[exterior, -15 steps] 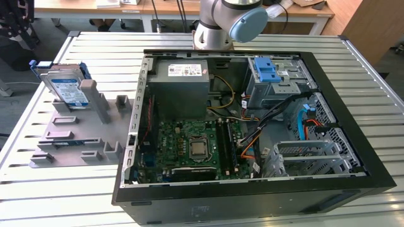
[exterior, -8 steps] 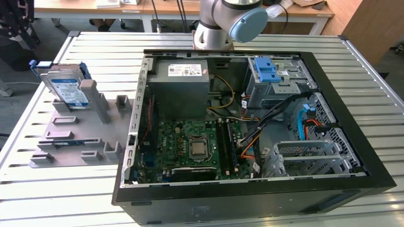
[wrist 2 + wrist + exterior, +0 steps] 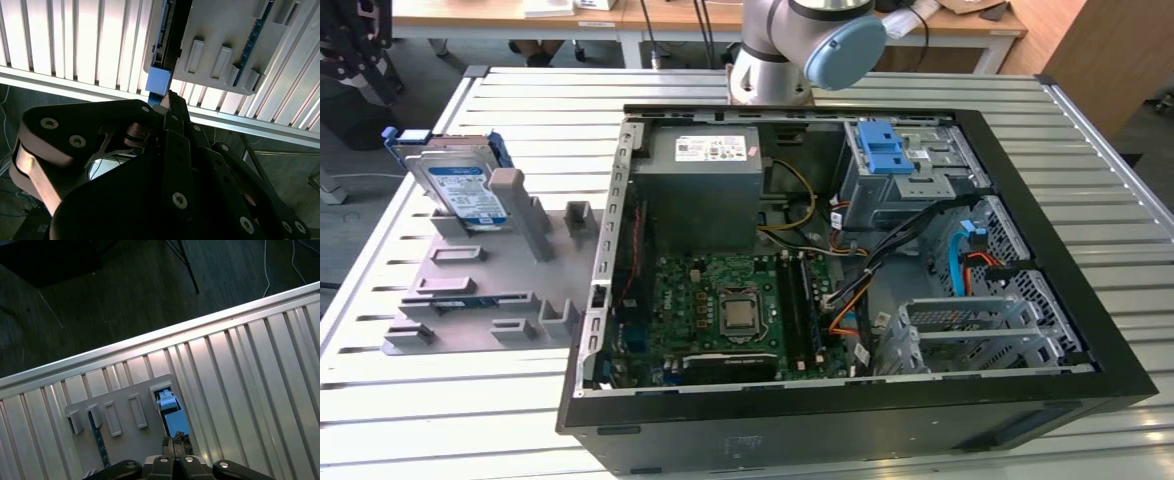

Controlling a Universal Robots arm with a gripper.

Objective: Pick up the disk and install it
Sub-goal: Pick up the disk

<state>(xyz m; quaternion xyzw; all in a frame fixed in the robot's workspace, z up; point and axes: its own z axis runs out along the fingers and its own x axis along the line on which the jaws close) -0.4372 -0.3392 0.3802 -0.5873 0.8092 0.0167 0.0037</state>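
First wrist view: the hand, fingertips pressed together and pinching nothing, points toward the disk without touching it. The disk stands on edge in a slot of the grey holder, which rests on the slatted tabletop. In the exterior view, disk and holder sit at ten o'clock of the open computer case, outside it.

Disk upright in grey rack: open above, rack post just beside, case wall near.
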